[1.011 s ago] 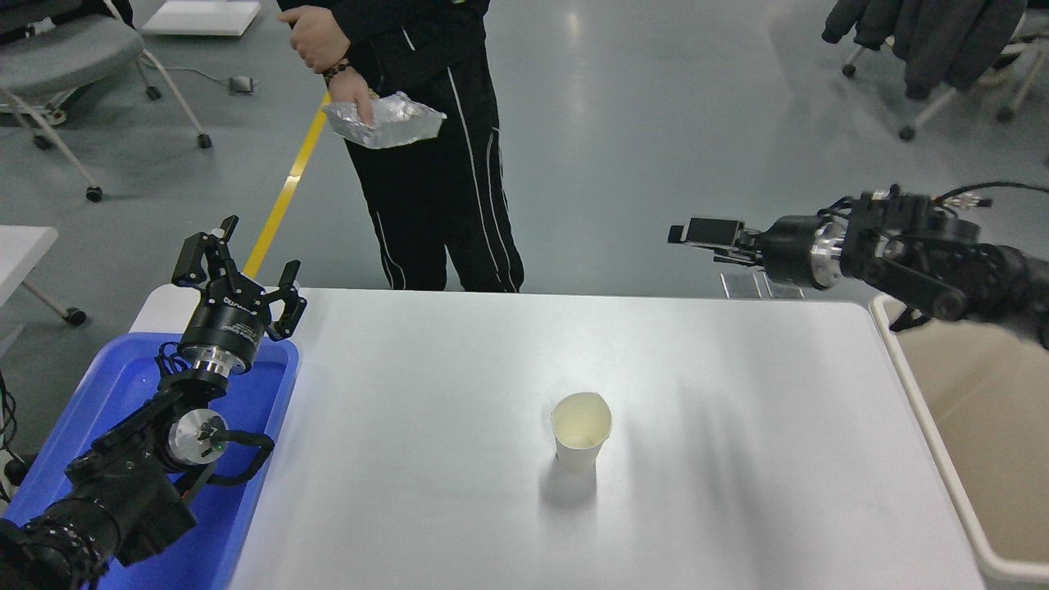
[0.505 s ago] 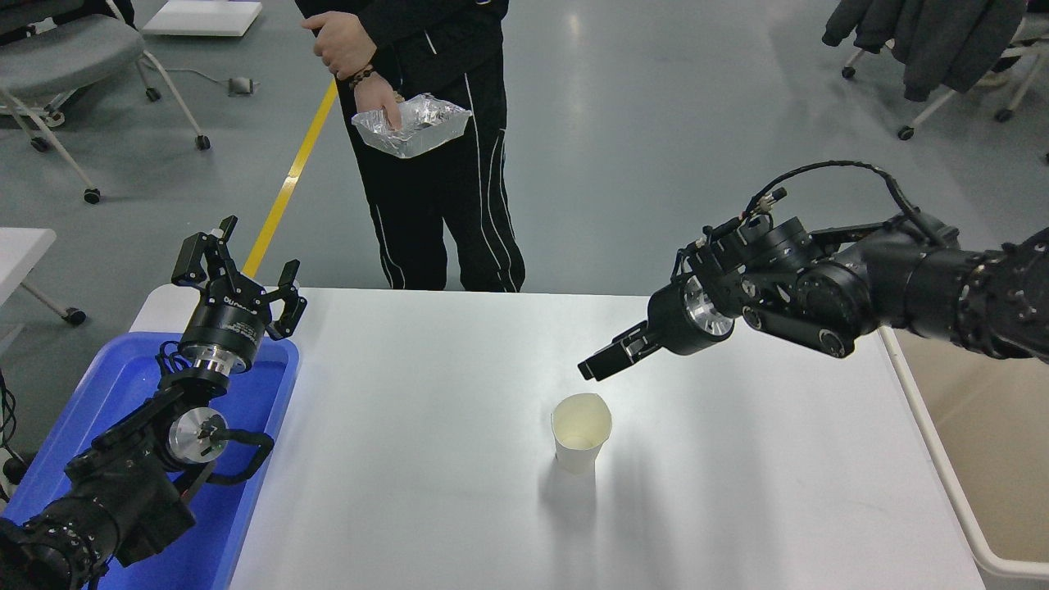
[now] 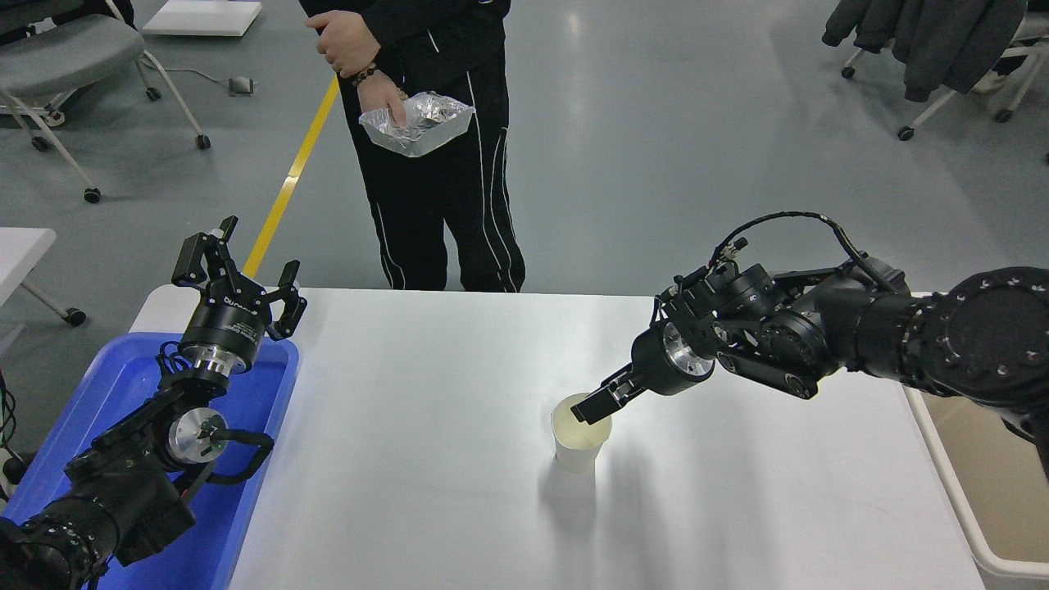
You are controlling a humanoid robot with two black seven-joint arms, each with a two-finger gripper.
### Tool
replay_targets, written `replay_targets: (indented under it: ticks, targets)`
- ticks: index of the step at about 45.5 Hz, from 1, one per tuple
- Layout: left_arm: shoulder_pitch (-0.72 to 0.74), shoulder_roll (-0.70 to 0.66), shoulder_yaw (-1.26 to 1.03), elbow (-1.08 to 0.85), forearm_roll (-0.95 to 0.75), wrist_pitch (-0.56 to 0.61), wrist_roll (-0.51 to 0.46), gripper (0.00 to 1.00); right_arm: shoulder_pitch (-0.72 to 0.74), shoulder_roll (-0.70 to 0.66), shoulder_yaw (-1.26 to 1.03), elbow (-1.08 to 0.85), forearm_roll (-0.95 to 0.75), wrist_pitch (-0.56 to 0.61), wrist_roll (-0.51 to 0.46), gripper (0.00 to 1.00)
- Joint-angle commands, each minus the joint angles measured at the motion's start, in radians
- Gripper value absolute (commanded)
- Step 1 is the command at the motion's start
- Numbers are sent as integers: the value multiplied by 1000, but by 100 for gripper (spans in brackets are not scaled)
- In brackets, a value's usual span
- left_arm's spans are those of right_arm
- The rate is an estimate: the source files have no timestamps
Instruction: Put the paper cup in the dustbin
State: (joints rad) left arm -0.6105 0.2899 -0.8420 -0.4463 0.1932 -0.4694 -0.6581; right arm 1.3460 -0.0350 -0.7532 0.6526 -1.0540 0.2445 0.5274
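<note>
The paper cup (image 3: 578, 447) stands upright on the white table (image 3: 410, 459), a little right of the middle, its cream inside showing. My right gripper (image 3: 592, 404) reaches in from the right and is tilted down at the cup's right rim, open, with one fingertip (image 3: 583, 412) dipping just inside the rim. The cup is still standing on the table. The dustbin (image 3: 942, 475) is at the table's right edge, partly hidden behind my right arm and cut off by the picture's edge. My left gripper (image 3: 246, 254) is parked open at the lower left.
A blue plastic tray (image 3: 123, 385) lies under my left arm at the table's left end. A person stands at the far side holding a crinkled foil tray (image 3: 418, 123). Office chairs stand on the floor at the far left and far right.
My right arm has swung left from above the dustbin and come down to the cup's rim. The cup has not moved. The person shifted the foil tray slightly.
</note>
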Motion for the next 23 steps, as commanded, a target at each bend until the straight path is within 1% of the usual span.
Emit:
replay_targets:
  ticks: [1,3,6,9,10,11,12,15,18,23]
  targets:
    - [0,0,0,0,0,0,0,100,-82,4,2,-30,15,-65,-1,95]
    - [0,0,0,0,0,0,0,100,-93,4,2,-30,29,-73,-1,92]
    - [0,0,0,0,0,0,0,100,-103,4,2,-31,35,-83,-1,85]
    - [0,0,0,1,0,0,0,100,-108,7,2,-42,39,-94,0,81]
    - [0,0,0,0,0,0,0,100,-110,7,2,-45,39,-96,2,78]
    - [0,0,0,0,0,0,0,100,-110,9,2,-45,39,-97,3,71]
    - [0,0,0,0,0,0,0,100,-108,9,2,-45,39,-97,8,50]
    - [0,0,0,0,0,0,0,100,-103,9,-2,-45,37,-96,16,21]
    - [0,0,0,0,0,0,0,100,-100,9,-3,-50,37,-87,17,0]
    - [0,0,0,0,0,0,0,100,-100,9,-8,-70,46,-77,16,0]
